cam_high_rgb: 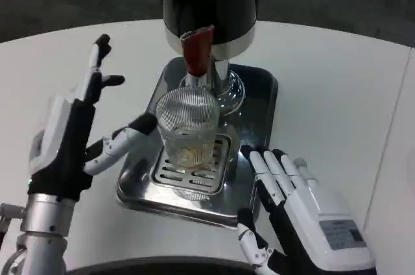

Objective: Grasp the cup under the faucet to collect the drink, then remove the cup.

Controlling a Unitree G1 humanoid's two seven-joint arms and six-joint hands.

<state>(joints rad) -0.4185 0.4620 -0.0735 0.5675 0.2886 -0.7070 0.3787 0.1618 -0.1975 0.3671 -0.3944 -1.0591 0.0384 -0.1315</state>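
Ribbed glass cup (189,127), likely slippery and fragile, stands just beside the left hand (78,139)'s open fingers (133,133); grip mid-wall. Right hand (295,207) open.

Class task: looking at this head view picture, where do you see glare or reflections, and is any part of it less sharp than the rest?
Head view: bright reflections streak the steel tray and the dispenser's chrome base; the ribbed glass cup shows highlights; the dark floor at the top is soft and dim.

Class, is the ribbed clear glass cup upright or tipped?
Upright: the ribbed clear glass cup stands on the slotted metal drip grate, rim up.
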